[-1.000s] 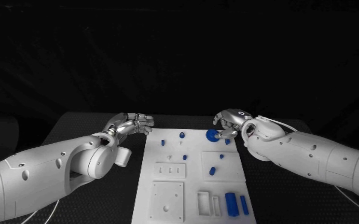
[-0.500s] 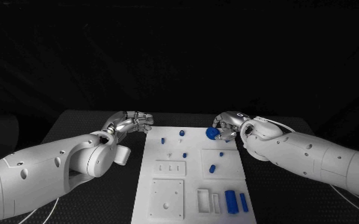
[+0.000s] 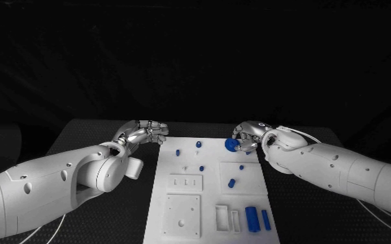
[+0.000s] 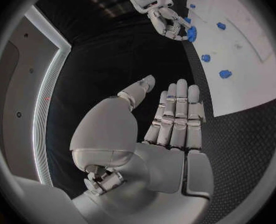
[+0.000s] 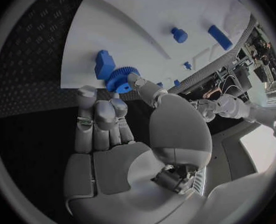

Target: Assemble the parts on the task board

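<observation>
1. Nearest you on the task board [image 3: 183, 168], at its near right corner, you see two long blue bars [image 3: 257, 219] lying side by side, with white slotted frames just beside them toward the board's middle.
2. Further up the board, a small blue peg [image 3: 231, 183] sits in the raised square panel on the right half; another small peg [image 3: 202, 168] stands near the middle.
3. Your left hand [image 3: 145, 133] rests off the board's left edge, near its far left corner. In the left wrist view its fingers [image 4: 175, 115] lie straight and together, the thumb apart, holding nothing.
4. Your right hand [image 3: 251, 134] is over the board's far right corner, thumb and fingertips around a blue gear [image 3: 232, 144], not yet closed on it. In the right wrist view the gear [image 5: 119, 78] sits right against a blue block [image 5: 103, 63] on the board's edge; whether they touch you cannot tell.
5. Two more small blue pegs [image 3: 198, 143] stand along the board's far edge.
</observation>
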